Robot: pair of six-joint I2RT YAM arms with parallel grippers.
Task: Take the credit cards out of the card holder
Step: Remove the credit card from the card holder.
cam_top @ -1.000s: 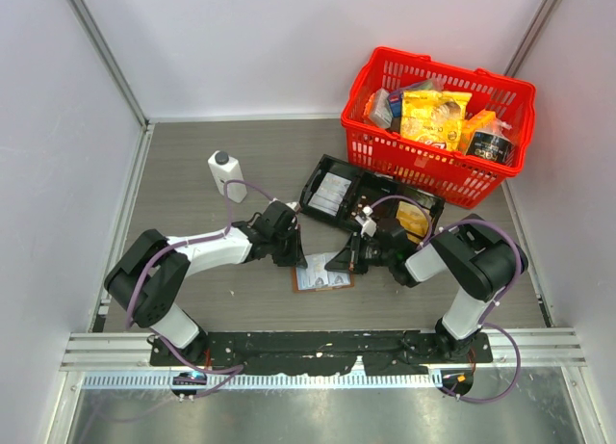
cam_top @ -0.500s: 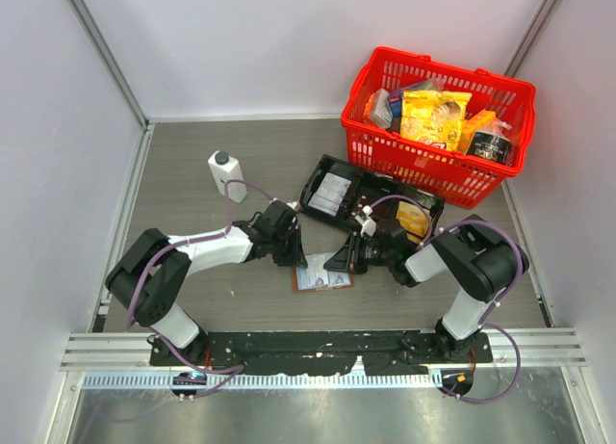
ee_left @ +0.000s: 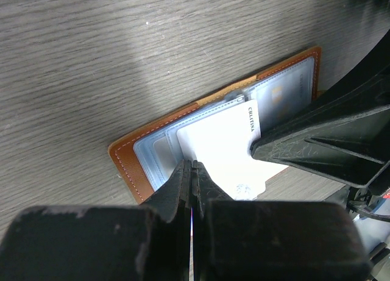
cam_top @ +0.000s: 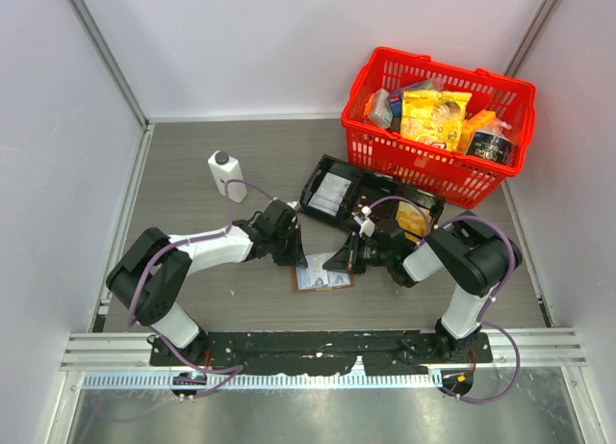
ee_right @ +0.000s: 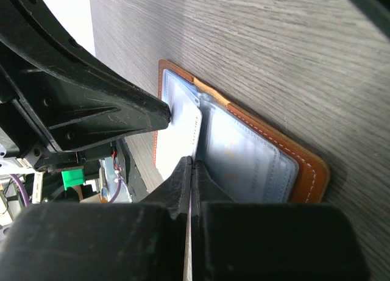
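The brown card holder [cam_top: 327, 280] lies open on the table between my two grippers. In the left wrist view its pale blue pockets [ee_left: 155, 150] show, with one white credit card [ee_left: 222, 144] sticking partly out over the near edge. More cards sit in the far pocket [ee_left: 286, 95]. My left gripper [ee_left: 192, 166] is shut, its tip on the card's left corner at the pockets. My right gripper [ee_right: 192, 162] is shut on the white card's edge [ee_right: 183, 135]. It also shows in the left wrist view [ee_left: 253, 150], touching the card's right side.
A black three-compartment tray [cam_top: 332, 189] with a gold packet [cam_top: 414, 221] lies just behind the holder. A red basket [cam_top: 438, 64] full of groceries stands at the back right. A white bottle [cam_top: 225, 172] stands at the left.
The right arm has edged slightly to the left. The holder and the left arm stay where they were.
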